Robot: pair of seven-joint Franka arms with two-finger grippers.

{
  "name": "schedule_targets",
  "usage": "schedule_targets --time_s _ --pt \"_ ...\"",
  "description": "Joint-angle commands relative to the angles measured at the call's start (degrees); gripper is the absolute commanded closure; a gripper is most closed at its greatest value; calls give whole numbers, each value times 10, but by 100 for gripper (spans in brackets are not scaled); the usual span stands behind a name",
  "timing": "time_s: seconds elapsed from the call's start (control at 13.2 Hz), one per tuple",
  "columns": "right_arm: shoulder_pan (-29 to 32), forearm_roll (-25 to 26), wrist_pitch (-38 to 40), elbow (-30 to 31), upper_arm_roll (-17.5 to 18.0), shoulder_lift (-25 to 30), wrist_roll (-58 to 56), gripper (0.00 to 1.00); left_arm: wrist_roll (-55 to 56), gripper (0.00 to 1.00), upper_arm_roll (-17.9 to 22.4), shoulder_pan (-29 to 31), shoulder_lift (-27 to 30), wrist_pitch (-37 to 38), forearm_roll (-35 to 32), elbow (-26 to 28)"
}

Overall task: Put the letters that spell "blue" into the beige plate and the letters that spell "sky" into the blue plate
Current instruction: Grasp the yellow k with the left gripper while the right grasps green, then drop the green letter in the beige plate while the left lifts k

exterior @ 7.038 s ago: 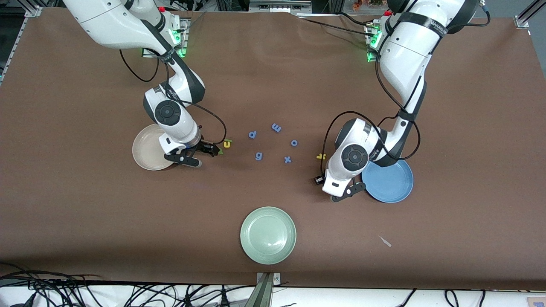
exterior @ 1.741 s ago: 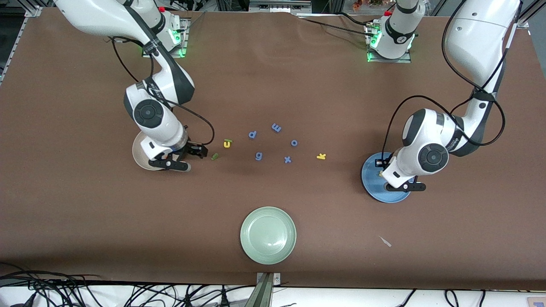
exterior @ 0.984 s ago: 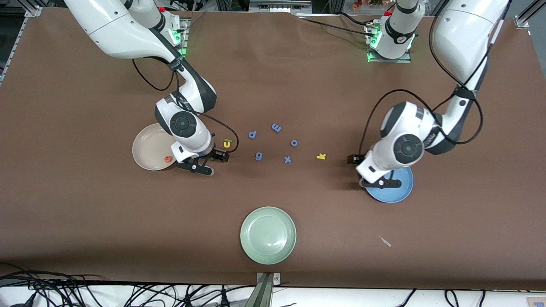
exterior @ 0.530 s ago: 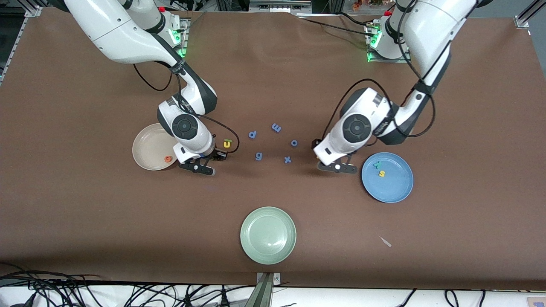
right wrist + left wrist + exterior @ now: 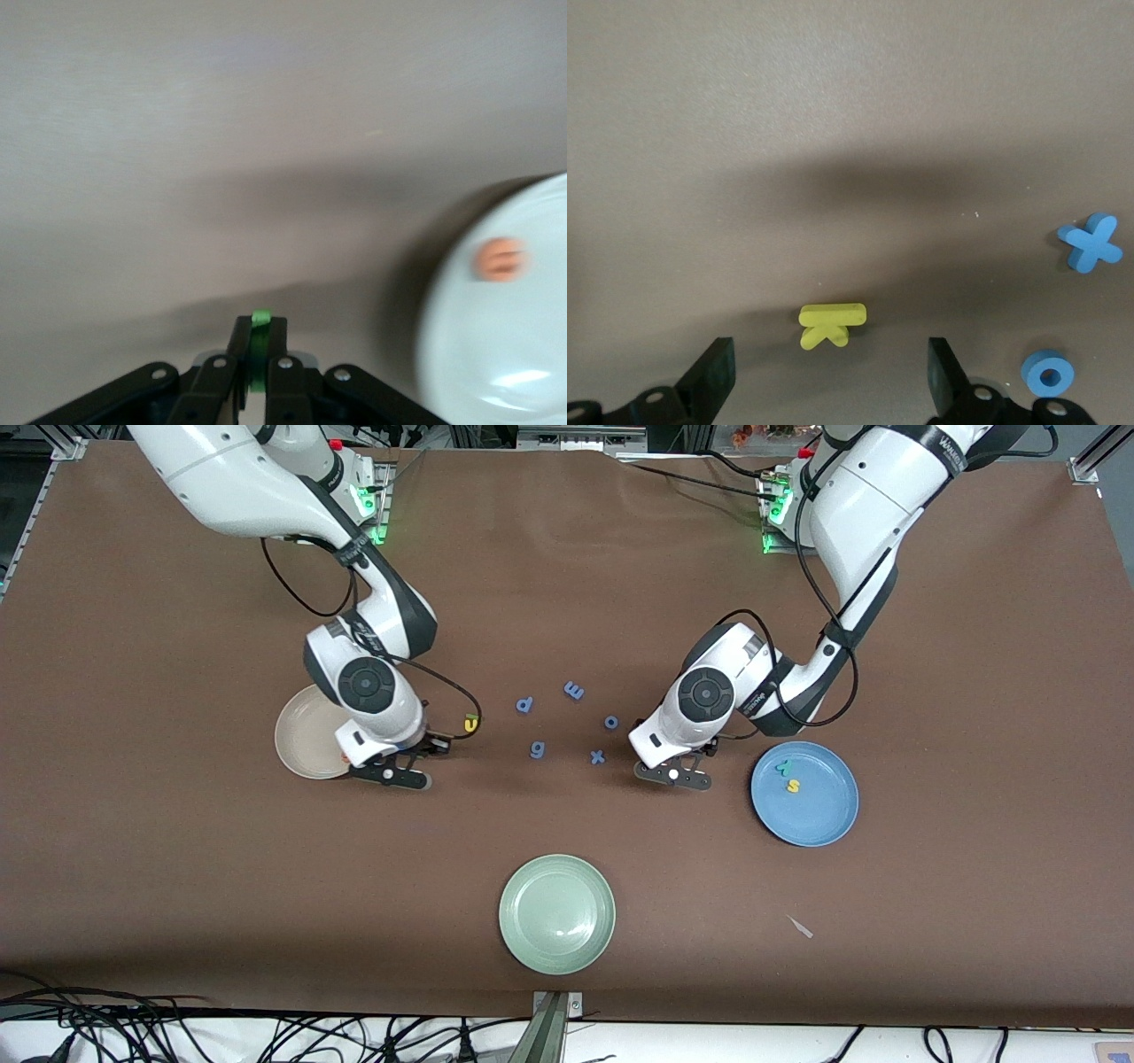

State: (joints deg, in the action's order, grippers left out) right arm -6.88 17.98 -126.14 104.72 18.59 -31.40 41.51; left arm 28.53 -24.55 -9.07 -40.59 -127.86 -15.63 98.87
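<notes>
My right gripper [image 5: 390,775] [image 5: 260,328] is shut on a thin green "l" [image 5: 260,317], over the brown table just beside the beige plate [image 5: 297,735] [image 5: 496,363]. An orange "e" [image 5: 500,259] lies in that plate. The yellow "u" [image 5: 471,724] lies on the table close by. My left gripper [image 5: 673,773] [image 5: 831,363] is open and low over the yellow "k" [image 5: 831,324], which lies between its fingers and is hidden in the front view. The blue plate [image 5: 819,815] holds the teal "y" [image 5: 783,768] and the yellow "s" [image 5: 794,786].
Several blue-purple letters lie mid-table between the arms, among them an "x" [image 5: 598,757] [image 5: 1091,242] and an "o" [image 5: 611,722] [image 5: 1048,374] close to my left gripper. A pale green plate [image 5: 557,913] sits nearer the front camera.
My right gripper shut on the green "l" and shifted toward the beige plate. My left arm shifted a little near the yellow "k", still open.
</notes>
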Motion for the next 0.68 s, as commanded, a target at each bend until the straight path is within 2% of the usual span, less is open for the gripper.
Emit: schedule_targets --time_s 0.0,0.23,0.3,0.38,0.45,0.61 --pt "37 0 65 37 -10 62 -101 100 9 6 6 -10 -9 -8 -19 1" --pt "40 -3 8 140 -43 104 -128 100 8 11 6 -10 -16 -19 -23 1" --pt "42 -2 -34 169 -53 109 -129 85 8 14 6 -10 -16 -20 -33 1" --pt "42 -2 -53 179 -57 109 -129 33 8 17 6 -10 -17 -20 -44 1" --pt "42 -3 -57 176 -57 109 -123 11 8 18 6 -8 -19 -20 -44 0" --pt "40 -8 -52 152 -43 106 -115 11 8 18 6 -6 -20 -20 -44 -3"
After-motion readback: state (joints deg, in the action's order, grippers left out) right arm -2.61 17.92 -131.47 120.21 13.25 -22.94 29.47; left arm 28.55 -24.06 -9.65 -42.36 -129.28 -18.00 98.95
